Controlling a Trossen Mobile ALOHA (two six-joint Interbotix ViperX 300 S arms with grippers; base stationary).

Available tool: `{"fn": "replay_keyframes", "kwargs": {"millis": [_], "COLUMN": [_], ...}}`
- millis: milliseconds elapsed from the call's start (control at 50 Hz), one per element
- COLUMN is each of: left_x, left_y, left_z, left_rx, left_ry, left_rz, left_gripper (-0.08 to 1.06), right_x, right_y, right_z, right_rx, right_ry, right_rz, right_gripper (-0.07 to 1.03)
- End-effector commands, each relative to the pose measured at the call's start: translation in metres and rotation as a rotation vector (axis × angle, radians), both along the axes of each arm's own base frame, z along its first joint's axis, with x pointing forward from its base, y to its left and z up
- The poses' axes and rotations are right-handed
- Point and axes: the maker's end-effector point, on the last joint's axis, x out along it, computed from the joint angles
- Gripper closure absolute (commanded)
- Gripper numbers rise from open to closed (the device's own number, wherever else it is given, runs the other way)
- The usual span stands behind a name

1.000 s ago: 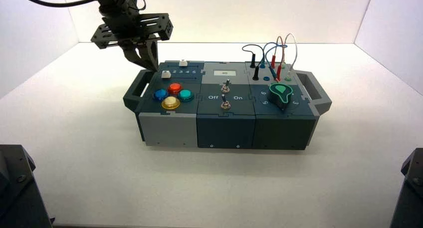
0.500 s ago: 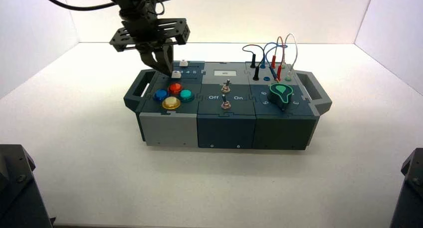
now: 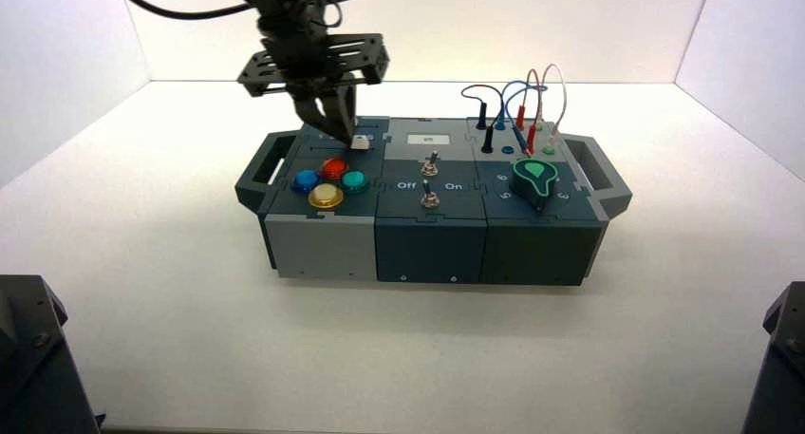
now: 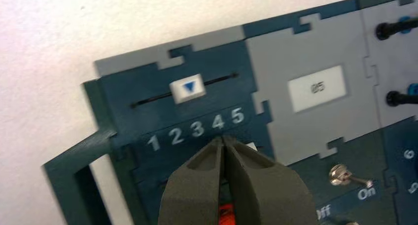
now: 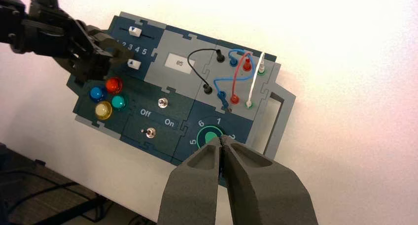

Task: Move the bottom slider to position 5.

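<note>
The left gripper [image 3: 349,135], its dark fingers pressed together on nothing, has swept rightward across the box — pushing the small white squarish bottom slider [image 3: 360,142] from the row's start toward the printed white numeral 5 [image 4: 237,115]. The move looks essentially done. The right gripper [image 5: 223,151], likewise closed, hovers above the dial side.

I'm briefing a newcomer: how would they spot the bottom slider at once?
Find the box and its left section with four coloured buttons. Just behind them, beside the left gripper, sits the bottom slider, a small white knob under the numerals 1 to 5. The matching white knob rides the slot above the numerals.
</note>
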Motion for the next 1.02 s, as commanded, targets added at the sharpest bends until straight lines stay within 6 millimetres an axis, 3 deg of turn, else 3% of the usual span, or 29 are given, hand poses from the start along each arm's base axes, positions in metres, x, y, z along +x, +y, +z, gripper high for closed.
{"fn": "replay_keyframes", "kwargs": {"millis": [20, 140, 320, 540, 1020], "left_x": [0.0, 0.0, 0.003, 0.004, 0.006], "left_y": [-0.014, -0.015, -0.004, 0.002, 0.0], "left_z": [0.003, 0.0, 0.015, 0.053, 0.097], "left_rx": [-0.012, -0.009, -0.022, -0.058, -0.111], "left_ry": [0.001, 0.007, -0.026, -0.115, -0.209], "left_rz": [-0.019, -0.021, -0.001, -0.015, -0.033], "left_gripper": [1.01, 1.01, 1.01, 1.01, 1.01], "right_x": [0.006, 0.006, 0.006, 0.003, 0.002], "right_y": [0.002, 0.002, 0.002, 0.0, -0.002], "right_z": [0.012, 0.012, 0.011, 0.004, 0.001], "right_rx": [0.022, 0.023, 0.022, 0.016, 0.0], "right_ry": [-0.026, -0.022, -0.017, 0.001, 0.004], "right_rz": [-0.01, -0.015, -0.018, -0.025, -0.024], "right_gripper": [0.98, 0.98, 0.98, 0.98, 0.98]}}
